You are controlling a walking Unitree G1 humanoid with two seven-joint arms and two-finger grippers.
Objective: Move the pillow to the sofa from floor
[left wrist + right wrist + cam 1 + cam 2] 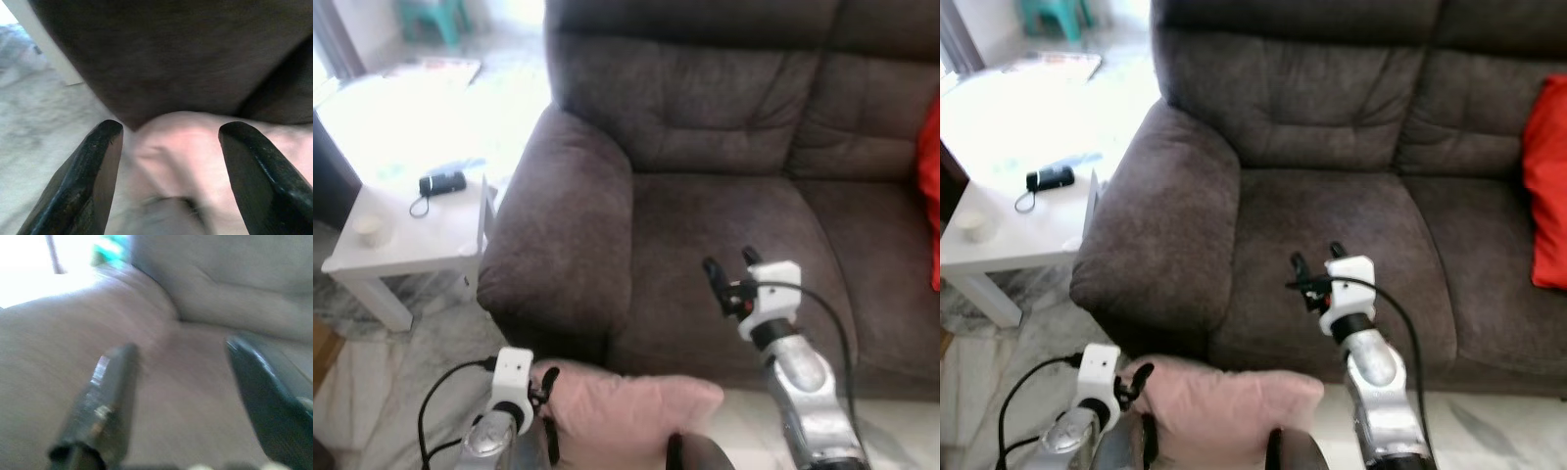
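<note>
Left eye view: the right pincer [732, 262] is raised over the seat cushion of the dark brown sofa [705, 117], its two black fingers apart and holding nothing. Below and to the left of it, at the foot of the sofa's front edge, lies the pink pillow [631, 403] on the pale marbled floor [382, 392]. The left pincer [548, 392] is low at the pillow's left end, beside the base of the sofa's armrest [563, 225].

Left wrist view: the left pincer's [168, 134] black fingers [93, 166] stand wide apart, with the pillow [190, 161] between and just beyond their tips; whether they touch the fabric cannot be told. Directly ahead of this pincer the dark front of the armrest [171, 54] stands behind the pillow, leaving the space above it open.

Right wrist view: blurred; the right pincer's [181, 352] fingers are spread, with brown sofa upholstery [161, 362] beyond them.

Surroundings: to the left of the left pincer, past the armrest, stands a white table [411, 240] carrying a small black device with a cord [440, 183] and a small pale cup-like object [370, 229]. Far to the right of the right pincer, a red cushion [1547, 186] leans against the sofa's backrest. A teal piece of furniture [435, 15] stands well beyond the table, in bright light.
</note>
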